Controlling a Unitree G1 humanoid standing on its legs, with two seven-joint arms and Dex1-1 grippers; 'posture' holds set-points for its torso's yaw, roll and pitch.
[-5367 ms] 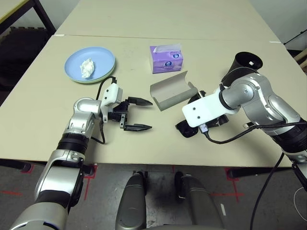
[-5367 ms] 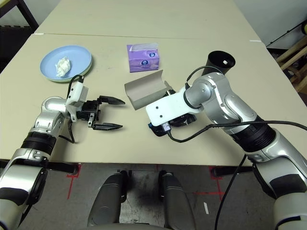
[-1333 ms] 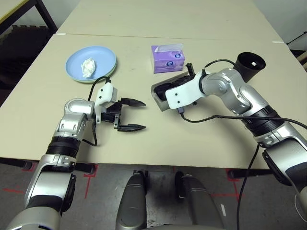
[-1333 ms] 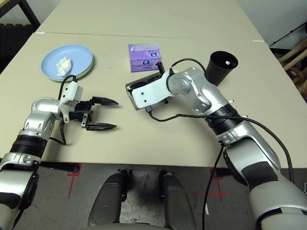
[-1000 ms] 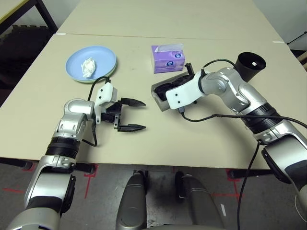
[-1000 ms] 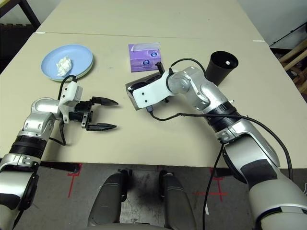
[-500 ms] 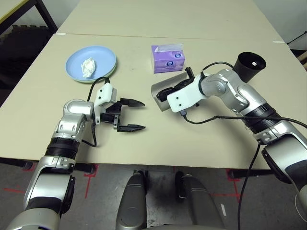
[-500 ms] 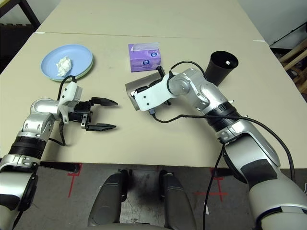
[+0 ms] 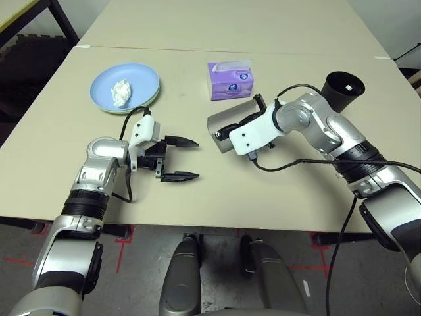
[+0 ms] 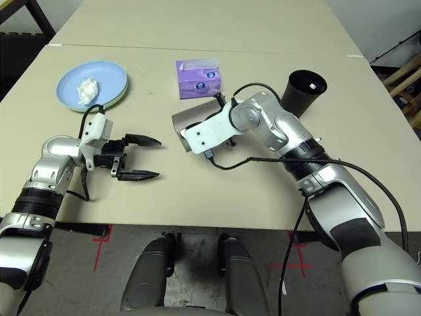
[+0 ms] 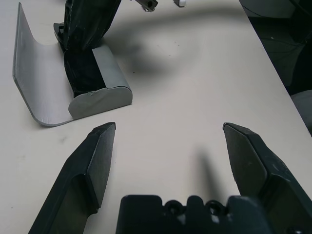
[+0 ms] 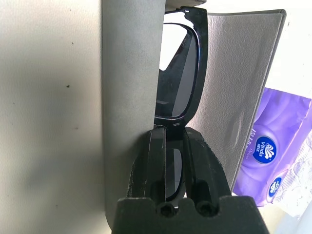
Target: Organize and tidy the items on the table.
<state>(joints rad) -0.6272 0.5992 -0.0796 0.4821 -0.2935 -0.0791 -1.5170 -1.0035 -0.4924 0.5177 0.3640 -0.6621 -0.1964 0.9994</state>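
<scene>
Tabletop: beige, carrying everything listed below.

Right arm: reaches across to the open case. Its fingers are clenched on the sunglasses, gripping the black frame at one lens, one finger on each face. The sunglasses stand on edge in the trough of the case, ahead of the fingertips.

Left arm: lies low over the near part of the tabletop. Its fingers are released, spread wide with bare tabletop between them and nothing held.

Plates: a light blue one stacked on a pale green one, well apart from the left fingers, beyond them on the far left.

Case: grey, lid swung open, lying just ahead of the left fingertips and around the right fingers.

Cup: black, upright, beyond the right elbow, well apart from both sets of fingers.

Tissue box: purple, just beyond the case lid, past the right fingertips.

Tissue wad: white, crumpled, resting on the blue plate.

Pen: a white tip shows beside the right forearm; the rest is hidden.
</scene>
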